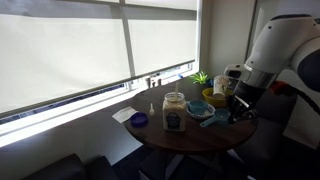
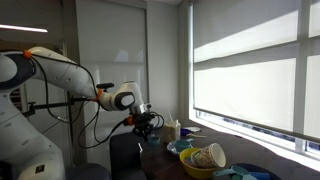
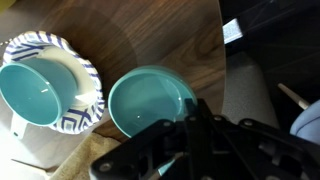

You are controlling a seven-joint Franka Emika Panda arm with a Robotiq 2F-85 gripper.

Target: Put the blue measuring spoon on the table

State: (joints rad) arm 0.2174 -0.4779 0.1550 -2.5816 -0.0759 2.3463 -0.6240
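Note:
My gripper (image 3: 194, 108) hovers over the round dark brown table (image 1: 190, 138) near its edge, fingers nearly together. A thin light blue strip (image 3: 168, 166) shows between the finger links; it looks like the handle of the blue measuring spoon, and its cup is in plain view. The fingertips grip the rim of the empty light blue cup of the spoon (image 3: 150, 100). In both exterior views the gripper (image 1: 240, 106) (image 2: 147, 125) hangs low over the table's rim.
A patterned plate with a teal mug (image 3: 45, 85) sits beside the spoon. A jar (image 1: 174, 112), purple disc (image 1: 139, 120), small bottle (image 1: 152, 109), yellow bowl (image 1: 215, 95) and plant (image 1: 200, 77) stand on the table. A window is behind.

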